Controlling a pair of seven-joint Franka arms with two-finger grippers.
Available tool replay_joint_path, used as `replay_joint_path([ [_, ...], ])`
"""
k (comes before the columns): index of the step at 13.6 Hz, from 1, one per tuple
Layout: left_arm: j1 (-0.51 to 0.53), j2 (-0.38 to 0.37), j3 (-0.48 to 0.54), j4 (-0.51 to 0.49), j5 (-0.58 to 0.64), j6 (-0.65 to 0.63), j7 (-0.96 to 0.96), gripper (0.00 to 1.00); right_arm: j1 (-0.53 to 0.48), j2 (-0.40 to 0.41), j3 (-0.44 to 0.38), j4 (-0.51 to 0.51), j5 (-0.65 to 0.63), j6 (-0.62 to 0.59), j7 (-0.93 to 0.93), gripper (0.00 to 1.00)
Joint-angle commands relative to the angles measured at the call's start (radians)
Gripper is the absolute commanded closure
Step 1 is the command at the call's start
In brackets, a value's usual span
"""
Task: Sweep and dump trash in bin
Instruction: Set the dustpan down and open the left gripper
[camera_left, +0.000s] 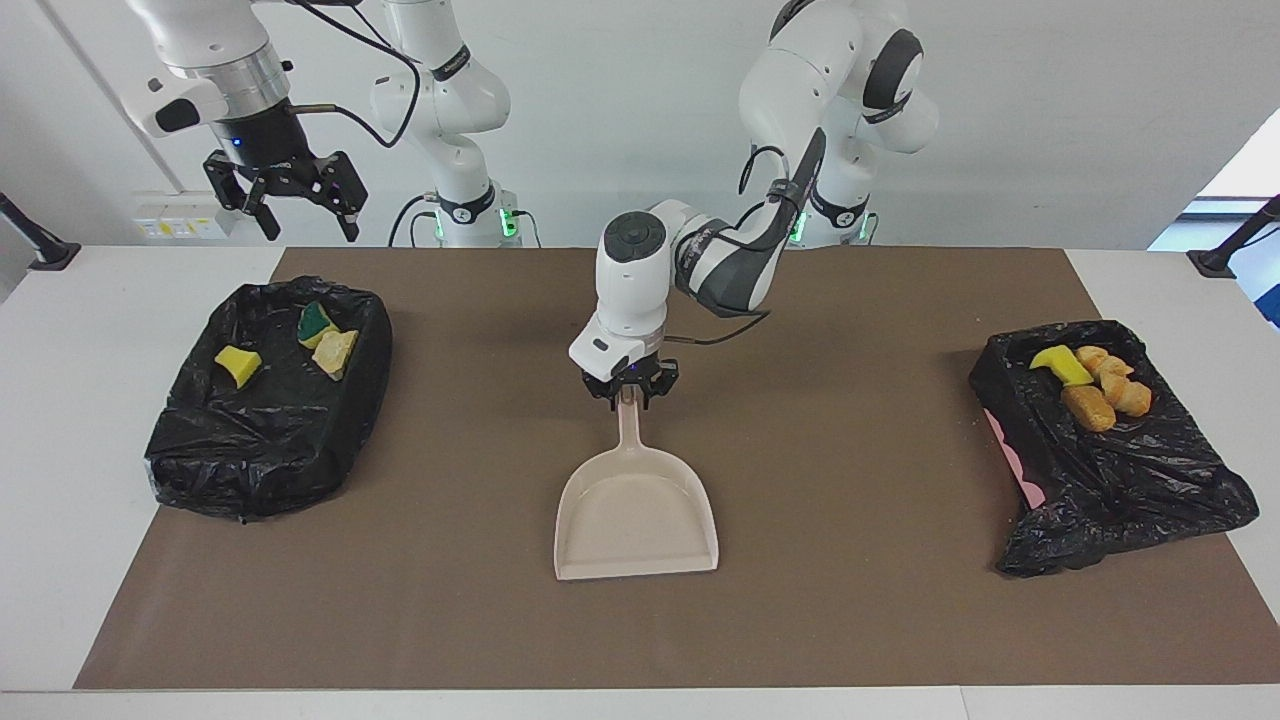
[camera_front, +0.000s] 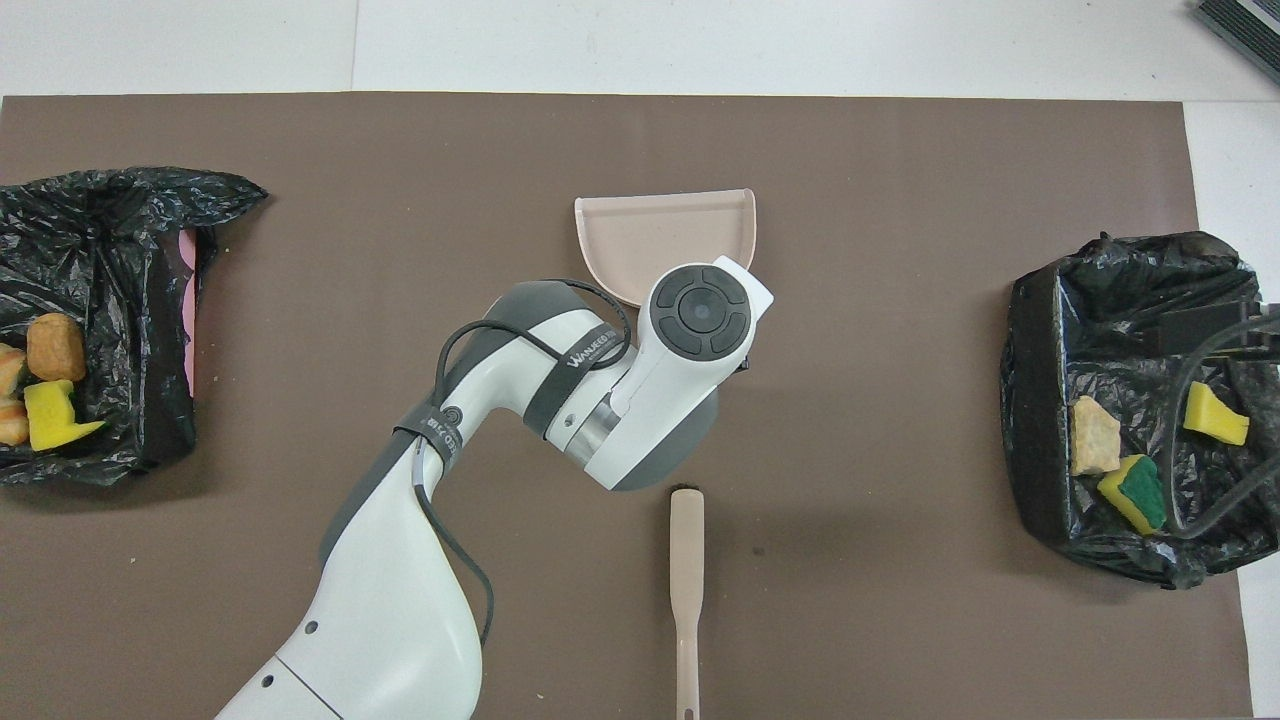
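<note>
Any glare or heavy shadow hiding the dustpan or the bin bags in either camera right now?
Facing view: light is even, the beige plastic dustpan casts a soft shadow, and the crinkled black bin bags show small shiny highlights. Overhead view: the left arm covers the dustpan's handle, and a faint shadow lies beside the beige hand brush.
</note>
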Motion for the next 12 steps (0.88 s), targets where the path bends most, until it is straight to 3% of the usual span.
replay_joint_path([
  [1,0.000,-0.010,0.013,-0.035,0.051,-0.003,0.008,0.04,0.022,0.003,-0.003,0.012,-0.042,-0.017,-0.022,0.00],
  [2,0.003,-0.042,0.021,-0.064,0.065,-0.005,0.008,0.00,0.023,0.002,-0.001,0.012,-0.062,-0.017,-0.023,0.00],
  [8,0.142,-0.374,0.024,-0.371,0.066,-0.018,0.157,0.00,0.019,-0.009,-0.015,0.015,-0.043,-0.109,-0.023,0.00],
  [12,0.271,-0.519,0.023,-0.414,0.062,-0.121,0.360,0.00,0.014,-0.011,-0.014,0.014,-0.043,-0.101,-0.023,0.00],
])
